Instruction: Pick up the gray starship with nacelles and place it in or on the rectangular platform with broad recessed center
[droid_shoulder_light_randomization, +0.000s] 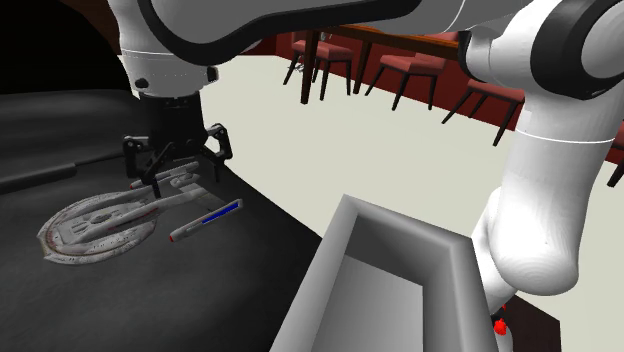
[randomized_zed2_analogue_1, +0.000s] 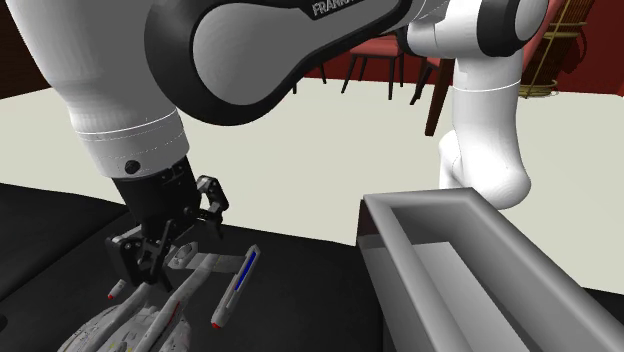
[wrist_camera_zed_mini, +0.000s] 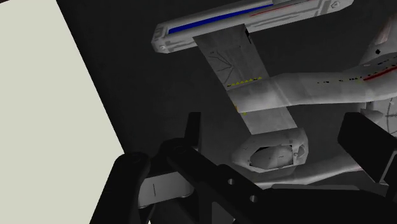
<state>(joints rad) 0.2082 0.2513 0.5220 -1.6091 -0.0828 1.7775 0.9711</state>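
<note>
Here's the all-black two-finger gripper (droid_shoulder_light_randomization: 177, 165), spread wide with nothing clasped, one finger on either side of the stubby rear hull of the grey starship (droid_shoulder_light_randomization: 100, 222). The ship, with its round saucer and blue-striped nacelles, lies flat on the dark tabletop (droid_shoulder_light_randomization: 250, 270). It looks rigid and light, but those thin pylons seem fragile, so the solid rear body between them is the place to pinch. The grey rectangular platform with its broad recess (droid_shoulder_light_randomization: 400, 220) sits near, toward the stand.
</note>
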